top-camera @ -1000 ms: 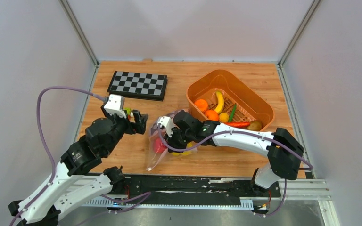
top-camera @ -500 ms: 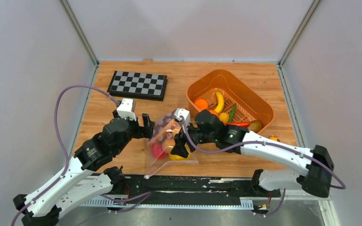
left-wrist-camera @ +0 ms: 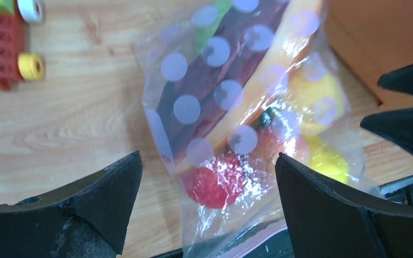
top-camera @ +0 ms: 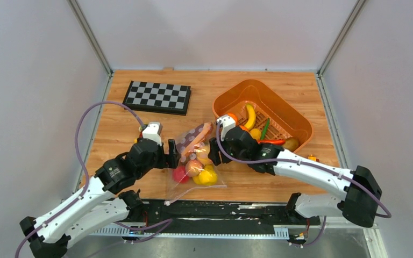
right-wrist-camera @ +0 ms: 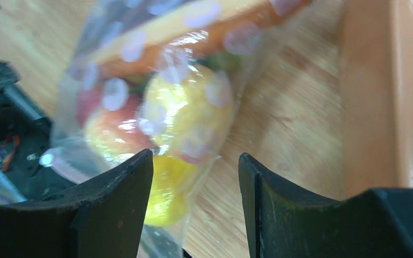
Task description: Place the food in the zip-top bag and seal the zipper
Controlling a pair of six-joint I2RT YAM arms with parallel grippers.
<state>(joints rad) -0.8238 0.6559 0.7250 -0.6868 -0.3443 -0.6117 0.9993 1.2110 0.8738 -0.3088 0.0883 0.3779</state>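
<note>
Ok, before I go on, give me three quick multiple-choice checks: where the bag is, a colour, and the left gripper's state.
1. Where is the zip-top bag? A in the orange tub; B on the table between the left gripper and right gripper; C on the checkerboard.
2. The long slice inside the bag is: A blue; B maroon; C white.
3. The left gripper is: A open, holding nothing; B shut on the bag; C shut on a block.
Answers: B, it lies on wood between the grippers; B, maroon shows through the plastic; A, its fingers stand wide apart.
</note>
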